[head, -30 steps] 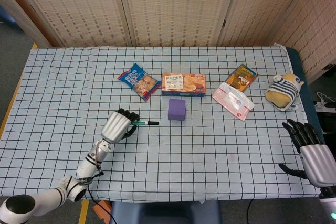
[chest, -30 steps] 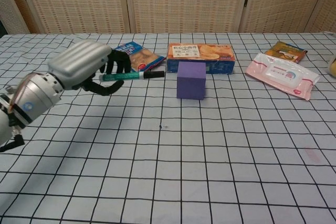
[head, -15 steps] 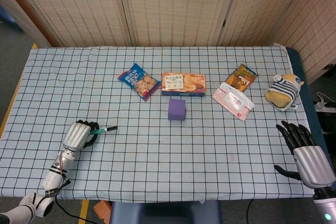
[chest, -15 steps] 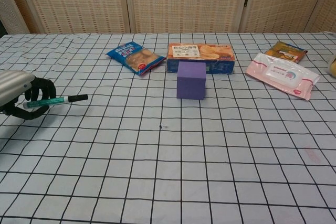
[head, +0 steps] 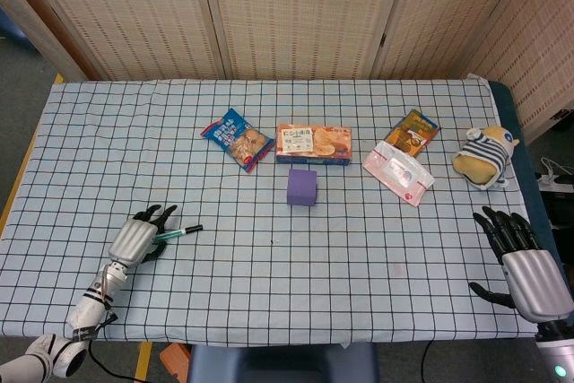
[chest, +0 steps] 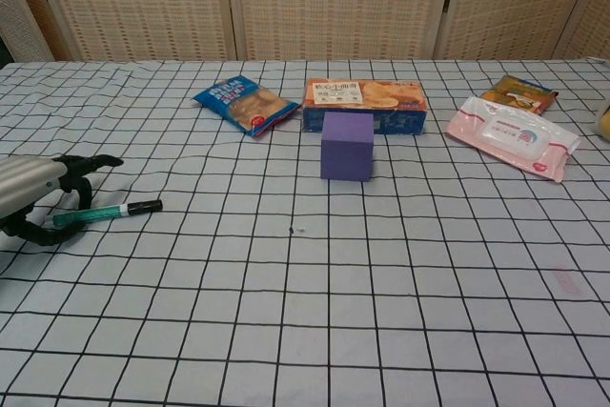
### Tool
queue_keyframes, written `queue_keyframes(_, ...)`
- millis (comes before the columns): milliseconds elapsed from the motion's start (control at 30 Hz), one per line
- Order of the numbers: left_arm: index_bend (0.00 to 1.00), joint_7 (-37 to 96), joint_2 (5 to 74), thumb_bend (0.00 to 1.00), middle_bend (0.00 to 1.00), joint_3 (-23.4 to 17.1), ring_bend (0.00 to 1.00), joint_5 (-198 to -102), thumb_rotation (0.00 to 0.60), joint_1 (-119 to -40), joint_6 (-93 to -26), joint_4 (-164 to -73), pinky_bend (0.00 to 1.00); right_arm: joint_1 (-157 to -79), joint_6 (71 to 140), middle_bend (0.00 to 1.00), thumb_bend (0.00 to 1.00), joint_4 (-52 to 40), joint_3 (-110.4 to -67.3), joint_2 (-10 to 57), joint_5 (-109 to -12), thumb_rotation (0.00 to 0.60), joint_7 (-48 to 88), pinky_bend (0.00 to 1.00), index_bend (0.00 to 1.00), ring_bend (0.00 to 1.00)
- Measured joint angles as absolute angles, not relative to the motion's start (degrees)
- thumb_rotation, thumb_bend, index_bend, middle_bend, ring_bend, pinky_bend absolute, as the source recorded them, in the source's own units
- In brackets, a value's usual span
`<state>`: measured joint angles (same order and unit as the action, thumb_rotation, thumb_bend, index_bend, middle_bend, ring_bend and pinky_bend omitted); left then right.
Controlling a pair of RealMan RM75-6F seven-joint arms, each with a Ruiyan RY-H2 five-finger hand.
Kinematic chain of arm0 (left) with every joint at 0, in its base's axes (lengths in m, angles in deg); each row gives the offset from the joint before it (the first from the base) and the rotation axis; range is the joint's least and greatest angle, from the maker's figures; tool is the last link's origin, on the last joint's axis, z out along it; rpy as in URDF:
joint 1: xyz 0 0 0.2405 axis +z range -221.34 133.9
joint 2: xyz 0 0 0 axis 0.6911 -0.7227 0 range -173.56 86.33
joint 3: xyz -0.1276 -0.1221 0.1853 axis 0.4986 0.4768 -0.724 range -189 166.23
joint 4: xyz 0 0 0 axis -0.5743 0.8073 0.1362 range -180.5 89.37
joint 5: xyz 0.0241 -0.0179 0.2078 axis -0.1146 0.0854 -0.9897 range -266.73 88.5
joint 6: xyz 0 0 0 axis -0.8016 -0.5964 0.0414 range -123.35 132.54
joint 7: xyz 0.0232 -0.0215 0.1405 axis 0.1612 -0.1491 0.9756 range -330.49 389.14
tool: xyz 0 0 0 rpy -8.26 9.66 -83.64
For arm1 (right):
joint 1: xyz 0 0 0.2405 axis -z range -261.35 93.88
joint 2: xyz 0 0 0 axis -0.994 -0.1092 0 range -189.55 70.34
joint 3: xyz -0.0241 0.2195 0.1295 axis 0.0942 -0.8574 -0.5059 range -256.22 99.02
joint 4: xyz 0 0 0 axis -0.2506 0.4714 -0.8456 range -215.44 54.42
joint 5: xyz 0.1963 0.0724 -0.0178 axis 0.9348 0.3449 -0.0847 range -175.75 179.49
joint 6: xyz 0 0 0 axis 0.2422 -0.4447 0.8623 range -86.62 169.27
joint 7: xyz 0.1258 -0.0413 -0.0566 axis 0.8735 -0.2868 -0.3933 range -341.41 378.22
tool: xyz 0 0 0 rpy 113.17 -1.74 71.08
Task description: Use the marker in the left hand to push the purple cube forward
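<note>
The purple cube (head: 302,187) (chest: 347,146) stands mid-table, just in front of an orange cookie box (head: 313,143) (chest: 364,105). My left hand (head: 139,238) (chest: 33,193) lies far off at the front left, fingers spread. The green marker (head: 177,233) (chest: 105,212) lies flat on the checked cloth under those fingers, black tip pointing right toward the cube. Its rear end sits between the thumb and the spread fingers, and no grip shows. My right hand (head: 525,259) hovers at the front right edge, fingers apart and holding nothing.
A blue snack bag (head: 238,139) (chest: 238,104) lies left of the box. At the right are a pink wipes pack (head: 398,172) (chest: 512,137), an orange packet (head: 413,130) (chest: 519,94) and a striped plush toy (head: 486,157).
My left hand drew back from beside the cube to the front left. Its fingers have now spread and the marker has sunk onto the cloth. The cube stays put.
</note>
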<state>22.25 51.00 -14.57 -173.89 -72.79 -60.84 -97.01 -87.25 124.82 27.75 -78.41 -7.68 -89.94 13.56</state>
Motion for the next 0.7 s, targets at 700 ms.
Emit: queue_keyframes(700,0.0,28.1,21.77,0.35,0.0,-17.32,0.0,-176.76,0.6,-52.57,-90.38,-137.06,0.12,-86.64,126.1,0.0,0.0,28.15,-79.42,-6.74,-88.18,0.6,10.98,0.0,0.0,0.0)
